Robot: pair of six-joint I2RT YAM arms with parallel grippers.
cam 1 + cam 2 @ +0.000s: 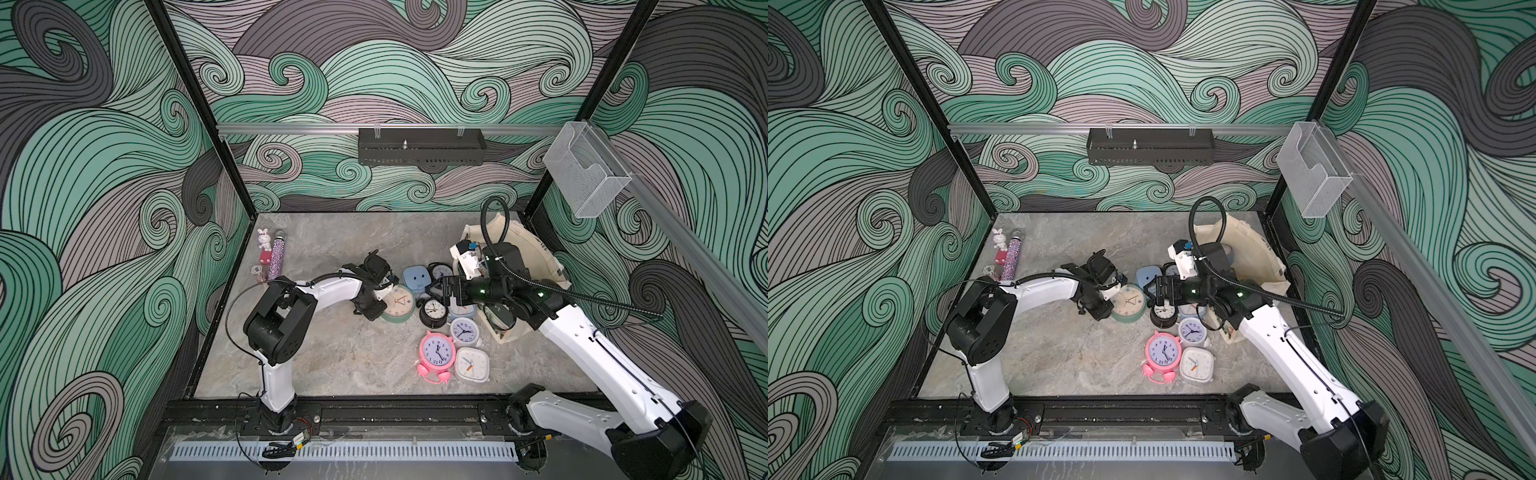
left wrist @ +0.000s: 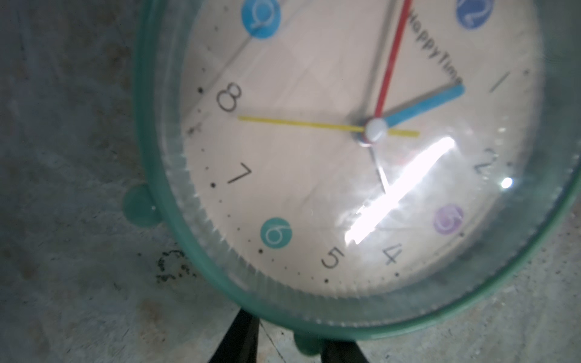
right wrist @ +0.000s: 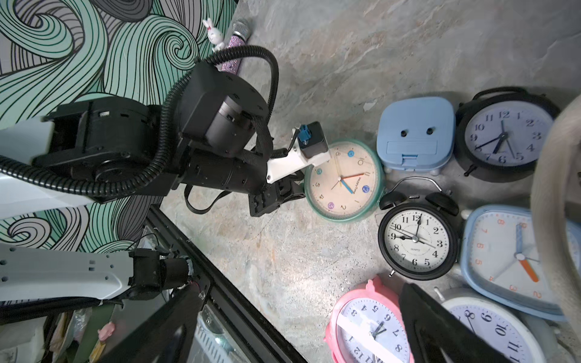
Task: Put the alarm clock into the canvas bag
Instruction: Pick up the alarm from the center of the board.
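Right up against my left wrist camera lies the green-rimmed alarm clock, face up on the counter. Its dial is cream with coloured number dots, and the glass is glaring. It sits about mid-counter, at the left end of a huddle of clocks. It is well apart from the canvas bag, which slumps in the back right corner, partly under my right arm.

My left claw is down at that clock's rim. Two dark fingers show on either side of one little green foot, with a gap beside it, so I cannot tell whether I have it gripped. My right claw hangs over the huddle with its jaws spread wide and nothing between them. A blurred cream strip crosses the edge of its wrist view.

Beside the green clock lie a pale blue square clock, face down, and a black twin-bell clock. Nearer the front edge, a pink twin-bell clock lies just beside a white square clock. In the back left corner are a rabbit figure and a glittery microphone.
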